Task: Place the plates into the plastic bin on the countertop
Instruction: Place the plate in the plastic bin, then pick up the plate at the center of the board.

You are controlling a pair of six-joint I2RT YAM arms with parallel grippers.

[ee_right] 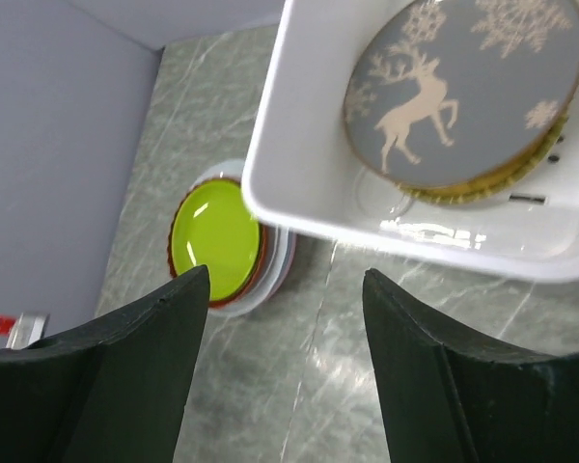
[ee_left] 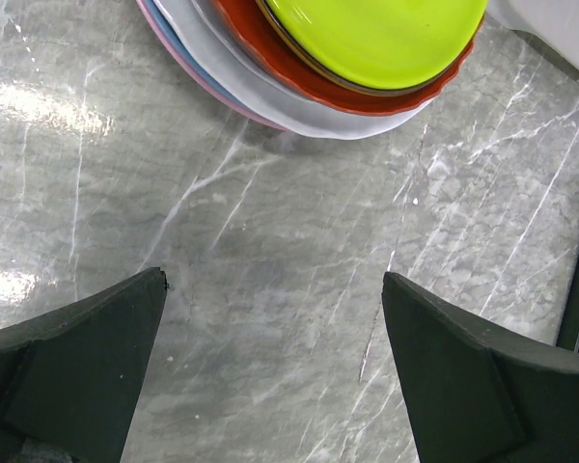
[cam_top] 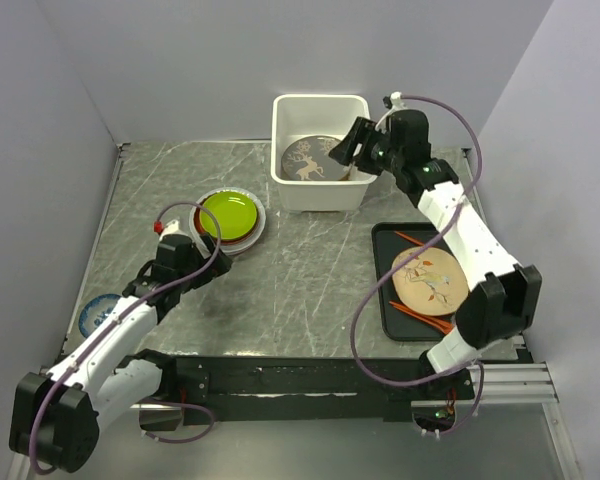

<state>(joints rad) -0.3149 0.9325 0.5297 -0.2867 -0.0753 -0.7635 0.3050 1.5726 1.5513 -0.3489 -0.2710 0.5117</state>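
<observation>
Progress is partial. The plastic bin (cam_top: 320,192) stands at the upper centre of the bench (cam_top: 300,280) and holds a grey plate with a reindeer design (cam_top: 312,160), lying flat. The right wrist view shows a tan edge (ee_right: 497,178) under it, which I judge to be a second plate; I cannot tell whether there are more beneath. The larger share of the work is outstanding. A stack sits to the left of the bin and apart from it, with the lime green plate (cam_top: 228,213) on top, a red-brown plate (ee_left: 270,58) directly under it, and white, pink and pale blue rims showing below in the left wrist view. A cream plate with a floral pattern (cam_top: 430,278) lies on the black tray (cam_top: 383,300) at the right of the frame. A blue-patterned plate (cam_top: 100,312) lies at the far left, partly hidden by the left arm. The right tool (ee_right: 285,275) hangs over the bin's right side with its jaws wide apart and nothing between them. The left tool (ee_left: 273,289) is also wide and empty, low over bare bench just short of the stack. In my judgement at least seven plates are not yet placed, and the stack is the likeliest next source for the left arm.
</observation>
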